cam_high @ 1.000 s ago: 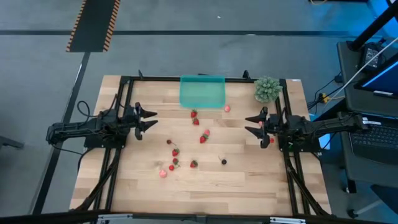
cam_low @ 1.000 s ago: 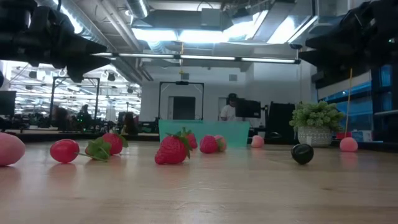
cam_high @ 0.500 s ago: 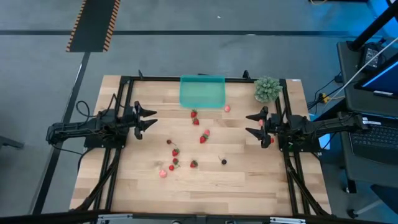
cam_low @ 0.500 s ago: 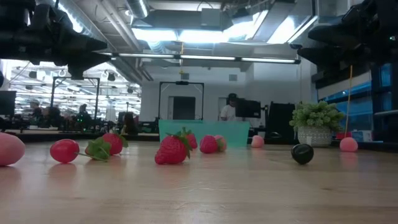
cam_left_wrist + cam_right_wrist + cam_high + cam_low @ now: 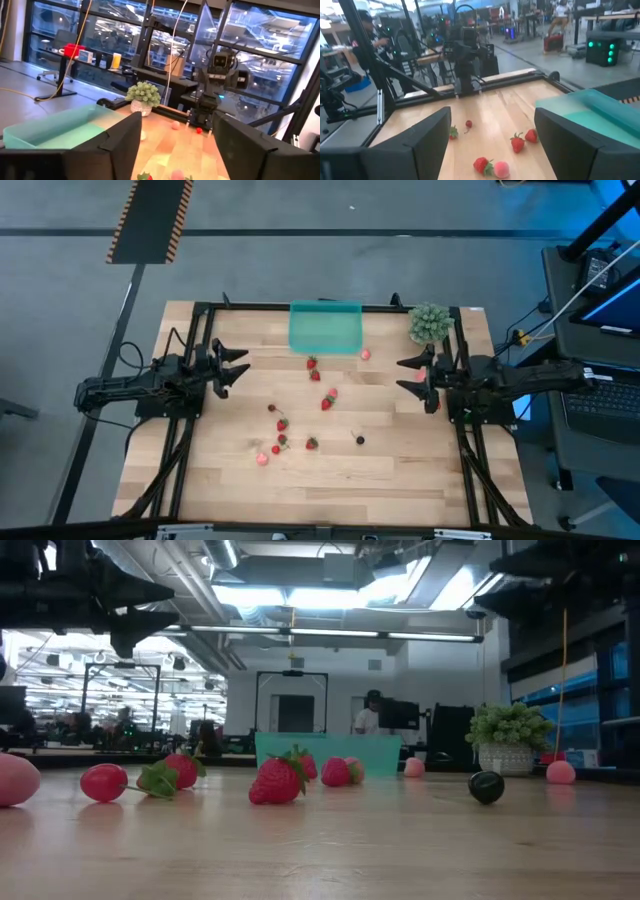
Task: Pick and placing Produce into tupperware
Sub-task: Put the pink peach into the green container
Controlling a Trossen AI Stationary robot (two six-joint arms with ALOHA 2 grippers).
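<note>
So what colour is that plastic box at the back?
Translucent teal-green; the tupperware shows best in the high view.

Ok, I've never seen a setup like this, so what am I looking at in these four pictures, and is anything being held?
It is a two-armed robot at a wooden table. One picture looks straight down, one sits at table height, and two come from cameras on the wrists. The left tool and the right tool both hang open at the table's sides, holding nothing. Scattered on the wood are small strawberries, a few pale pink pieces and one dark berry. At the far edge sits a teal tupperware, with no produce visible inside, and a small green plant beside it.
</note>
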